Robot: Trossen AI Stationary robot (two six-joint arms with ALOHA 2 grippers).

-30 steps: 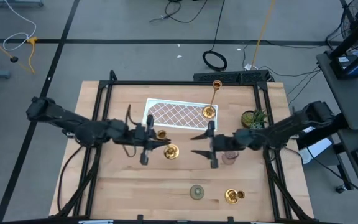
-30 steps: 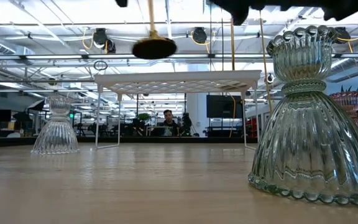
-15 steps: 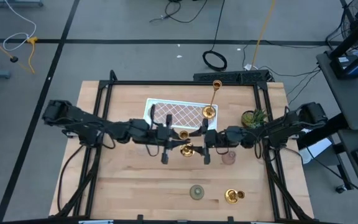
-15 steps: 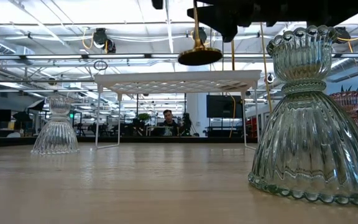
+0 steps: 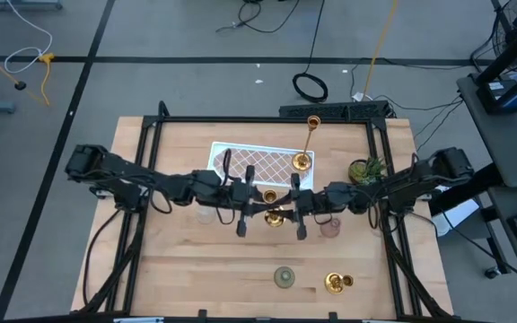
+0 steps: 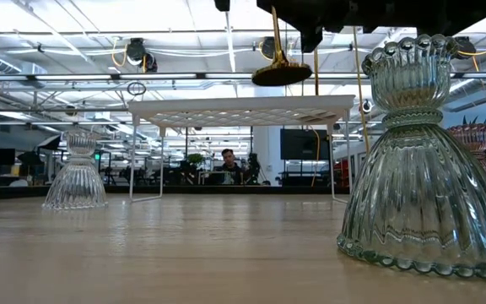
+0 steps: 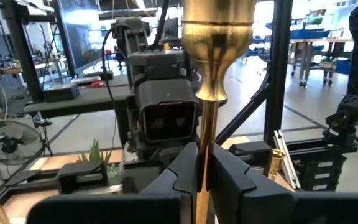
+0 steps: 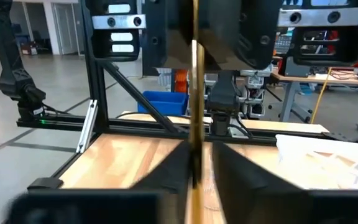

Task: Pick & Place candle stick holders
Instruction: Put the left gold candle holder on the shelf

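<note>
above mid-surface, beside white tray: slim brass candle stick holder aloft, stem pinched by left hand and right hand together; risk judged: slip or tilt if either lets go unevenly, dropping onto glass holders below.
</note>
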